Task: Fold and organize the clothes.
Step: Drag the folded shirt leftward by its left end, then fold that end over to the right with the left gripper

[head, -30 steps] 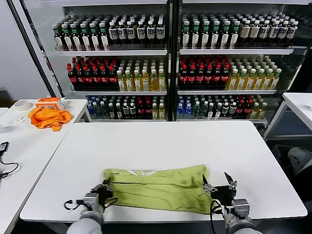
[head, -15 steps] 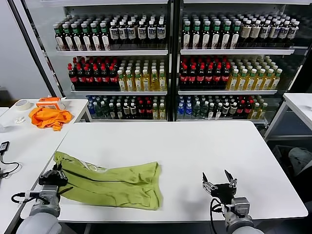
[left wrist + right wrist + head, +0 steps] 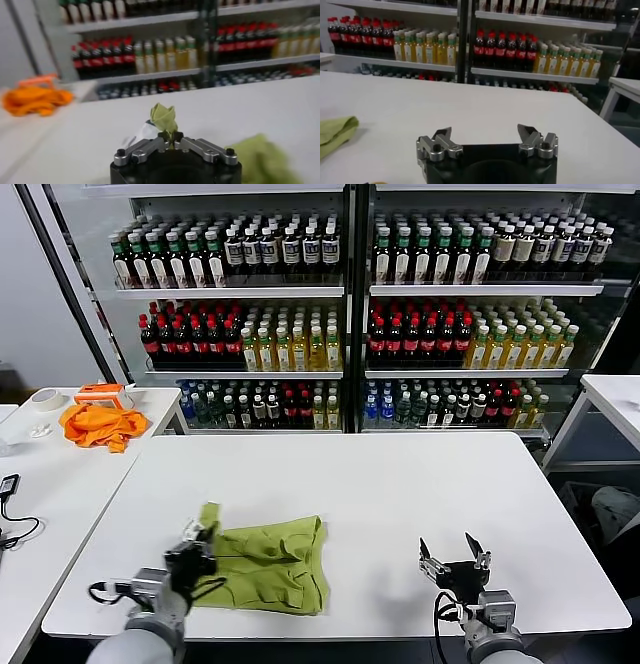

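The lime-green T-shirt (image 3: 270, 559) lies bunched and partly folded on the white table (image 3: 400, 484), near its front left. My left gripper (image 3: 197, 539) is shut on the shirt's left end and holds that corner over the rest of the cloth. In the left wrist view the jaws (image 3: 170, 136) pinch a small tuft of green fabric (image 3: 164, 116). My right gripper (image 3: 452, 554) is open and empty, low over the table's front right, well clear of the shirt. The right wrist view shows its spread fingers (image 3: 486, 136) and the shirt's edge (image 3: 335, 132) far off.
A bright orange cloth (image 3: 97, 425), an orange object (image 3: 100, 393) and a tape roll (image 3: 44, 398) sit on the side table at the left. A black cable (image 3: 10, 529) lies there too. Shelves of bottles (image 3: 340, 314) stand behind the table.
My left gripper has carried the shirt's left end rightward over the cloth, from the table's left edge, so the shirt is now a shorter bundle. The right gripper stays put, open.
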Controlling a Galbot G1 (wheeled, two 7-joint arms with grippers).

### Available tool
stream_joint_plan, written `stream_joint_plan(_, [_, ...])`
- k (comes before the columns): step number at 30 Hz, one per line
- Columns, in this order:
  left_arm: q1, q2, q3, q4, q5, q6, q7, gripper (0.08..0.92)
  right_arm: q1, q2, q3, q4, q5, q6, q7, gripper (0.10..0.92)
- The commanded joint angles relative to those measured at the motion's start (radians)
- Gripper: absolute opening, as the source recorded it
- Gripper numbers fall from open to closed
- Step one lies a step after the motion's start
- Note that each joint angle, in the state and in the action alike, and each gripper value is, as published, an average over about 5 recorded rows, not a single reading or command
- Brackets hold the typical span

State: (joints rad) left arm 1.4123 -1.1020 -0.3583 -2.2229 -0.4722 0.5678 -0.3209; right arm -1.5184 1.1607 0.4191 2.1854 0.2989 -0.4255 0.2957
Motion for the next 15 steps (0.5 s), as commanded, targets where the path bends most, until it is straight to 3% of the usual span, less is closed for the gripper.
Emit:
stream_joint_plan(1, [-0.098, -0.098, 0.165, 0.065, -0.063, 0.010, 0.041, 0.102, 0.002, 0.001, 0.003, -0.006, -0.004, 0.000, 0.000, 0.823])
stream_joint_plan(15, [-0.157, -0.153, 0.212, 0.160, -0.066, 0.009, 0.042, 0.109, 0.023, 0.008, -0.027, -0.026, -0.019, 0.000, -0.003, 0.823])
